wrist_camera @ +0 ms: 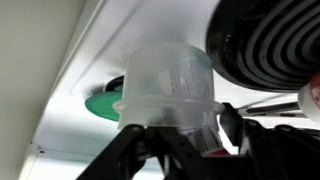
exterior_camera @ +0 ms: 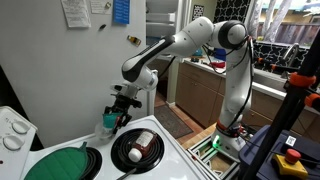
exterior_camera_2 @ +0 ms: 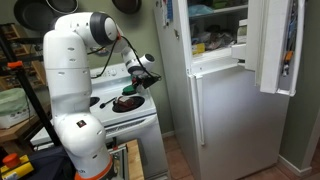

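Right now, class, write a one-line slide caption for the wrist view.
Jaws grip a translucent cup over the white stovetop, beside a black coil burner.

Clear cup [wrist_camera: 170,90]: blurred in the wrist view, lower part hidden by the tool [wrist_camera: 178,145].
Green disc [wrist_camera: 98,104]: mostly hidden behind the cup.
Coil burner [wrist_camera: 275,45]: cut off by top and right edges.
Red bottle: cut off by right edge.
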You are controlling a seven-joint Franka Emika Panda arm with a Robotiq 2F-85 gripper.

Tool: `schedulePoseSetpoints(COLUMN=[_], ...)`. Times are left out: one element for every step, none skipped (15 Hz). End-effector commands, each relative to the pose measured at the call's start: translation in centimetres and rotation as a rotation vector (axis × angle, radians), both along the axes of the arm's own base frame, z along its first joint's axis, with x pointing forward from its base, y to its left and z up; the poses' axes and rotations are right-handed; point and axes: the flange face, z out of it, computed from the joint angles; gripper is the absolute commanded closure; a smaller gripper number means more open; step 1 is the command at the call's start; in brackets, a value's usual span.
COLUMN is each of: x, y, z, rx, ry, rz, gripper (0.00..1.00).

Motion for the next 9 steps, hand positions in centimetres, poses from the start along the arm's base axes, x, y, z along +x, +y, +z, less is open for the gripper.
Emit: schedulePoseSetpoints(x=[0.6, 0.7, 0.8, 0.8, 0.9, 1.0, 1.0, 1.0, 1.0], y=[0.9, 0.8, 0.8, 0.8, 0.8, 0.9, 0.9, 0.9, 1.0], z=[-1.2, -1.6, -1.9, -2.3, -2.6, -2.8, -3.0, -3.1, -3.0], rx=[0.051, 0.043, 0.043, 0.035, 0.034, 0.031, 0.024, 0.021, 0.020], ry=[0.037, 0.046, 0.059, 0.067, 0.077, 0.086, 0.091, 0.103, 0.111], rz=[-0.007, -0.010, -0.013, -0.018, -0.018, -0.018, -0.020, -0.020, -0.023], gripper=[0.74, 0.74, 0.74, 0.74, 0.74, 0.74, 0.74, 0.49, 0.24])
